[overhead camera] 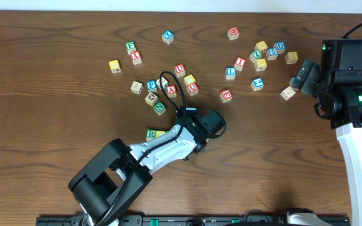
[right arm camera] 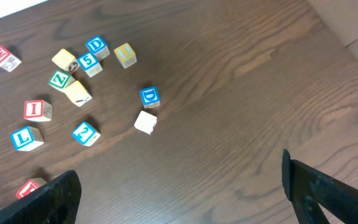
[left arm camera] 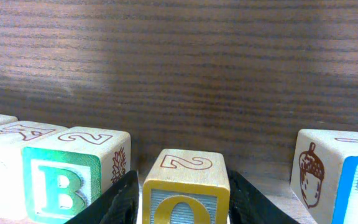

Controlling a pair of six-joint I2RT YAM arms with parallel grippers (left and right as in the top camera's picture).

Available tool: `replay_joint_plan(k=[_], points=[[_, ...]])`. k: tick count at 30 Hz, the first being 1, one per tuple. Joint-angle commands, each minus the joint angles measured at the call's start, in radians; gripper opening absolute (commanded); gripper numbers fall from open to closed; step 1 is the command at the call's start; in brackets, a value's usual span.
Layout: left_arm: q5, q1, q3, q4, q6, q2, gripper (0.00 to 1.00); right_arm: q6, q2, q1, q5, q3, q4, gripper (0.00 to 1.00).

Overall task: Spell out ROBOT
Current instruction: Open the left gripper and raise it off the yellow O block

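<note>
Since the yellow-framed wooden O cube (left arm camera: 188, 165) stands in the gap between the green-printed wooden B cube (left arm camera: 64, 180) on its left and the blue-printed wooden T cube (left arm camera: 347, 180) on its right, the step in hand looks to be setting down the fourth letter and letting go of it cleanly. Doing that well means opening the fingers evenly, so neither pad drags the cube sideways, and then lifting straight up. One finger stands in the narrow slot beside the B cube, so any swing to the left would likely knock that neighbour. The O cube appears to sit slightly nearer than its two neighbours. Its base is cut off at the bottom of the wrist view, so I cannot tell whether it rests flat on the dark wooden table (overhead camera: 55, 94). A small nudge toward the far side might be wanted to true the line.

The left gripper (left arm camera: 184, 202) is part-way open, just wide enough to flank the O cube, with one black finger at each side. The fingers sit so close to its faces that I cannot tell whether they clench it or stand a hair clear.

From overhead the arm hides this part of the row. Only the green-printed wooden R cube (overhead camera: 151, 134) and a yellow-faced cube (overhead camera: 161, 134) touching its right side show at the row's left end. The right gripper (right arm camera: 182, 186) hangs at the right of the table with jaws spread wide, grasping nothing, above scattered loose cubes (right arm camera: 149, 98).
</note>
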Motion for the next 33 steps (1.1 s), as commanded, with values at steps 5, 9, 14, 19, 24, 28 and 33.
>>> replay_joint_plan(k=[5,9,14,19,24,28,33], points=[[-0.009,0.005,-0.011,-0.005,-0.001,0.017,0.44,-0.009,-0.002,-0.003,0.014,0.015,0.000,0.99],[-0.009,0.005,-0.011,-0.005,-0.001,0.016,0.44,-0.009,-0.002,-0.003,0.014,0.015,0.000,0.99],[-0.009,0.005,-0.008,-0.005,-0.001,0.014,0.44,-0.008,-0.002,-0.003,0.014,0.015,0.000,0.99],[-0.009,0.005,-0.006,-0.005,-0.001,0.001,0.44,-0.009,-0.002,-0.003,0.014,0.015,0.000,0.99],[-0.009,0.004,-0.006,-0.005,-0.001,-0.012,0.44,-0.008,-0.002,-0.003,0.014,0.015,0.000,0.99],[-0.009,0.004,-0.006,-0.005,0.000,-0.018,0.44,-0.009,-0.002,-0.003,0.014,0.015,0.000,0.99],[-0.009,0.005,-0.006,-0.005,0.006,-0.030,0.44,-0.008,-0.002,-0.003,0.014,0.015,0.000,0.99]])
